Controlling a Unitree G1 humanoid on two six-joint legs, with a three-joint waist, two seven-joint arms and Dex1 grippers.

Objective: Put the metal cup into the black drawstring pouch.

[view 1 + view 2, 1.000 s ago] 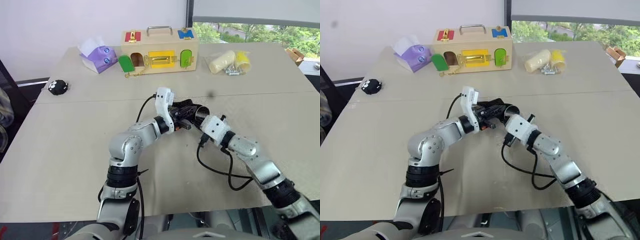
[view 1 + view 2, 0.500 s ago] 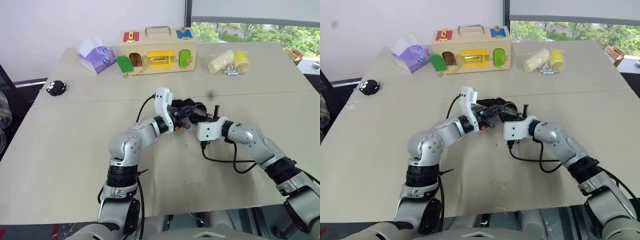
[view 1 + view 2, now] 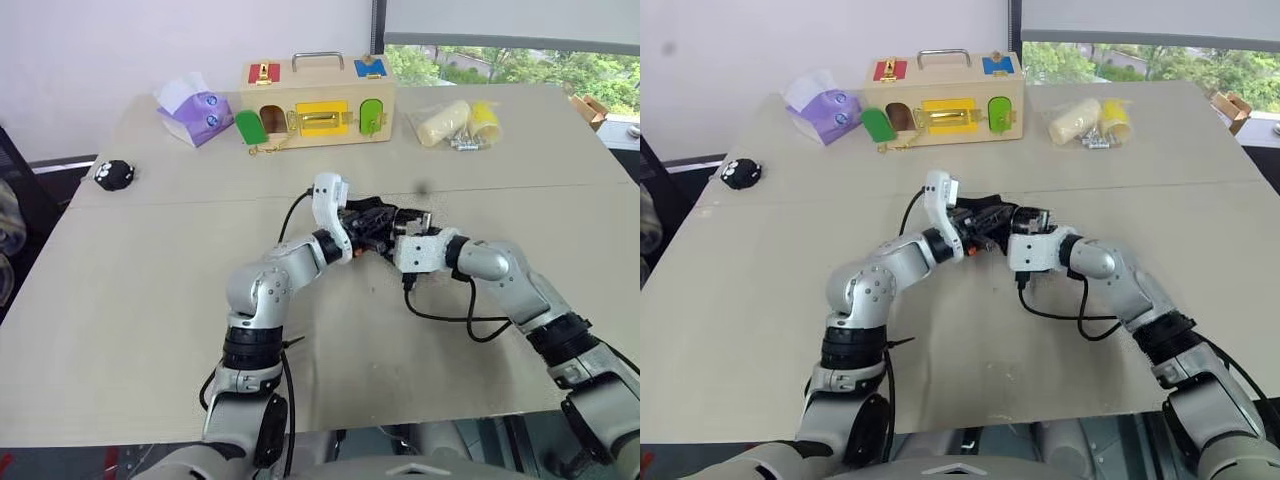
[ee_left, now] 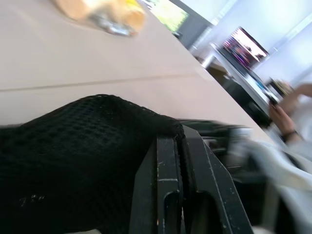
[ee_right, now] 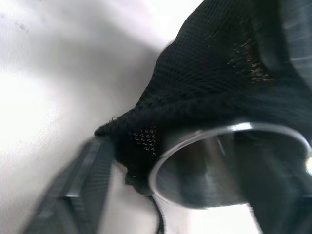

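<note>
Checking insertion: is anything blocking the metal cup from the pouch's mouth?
Nothing visible. The metal cup sits rim against the black drawstring pouch, whose mesh the left gripper pinches.

The black drawstring pouch [image 5: 219, 73] hides the metal cup's [image 5: 214, 165] lower body.

Shiny metal cup [image 5: 214, 165]; seemingly mesh pouch [image 5: 219, 68].
</note>
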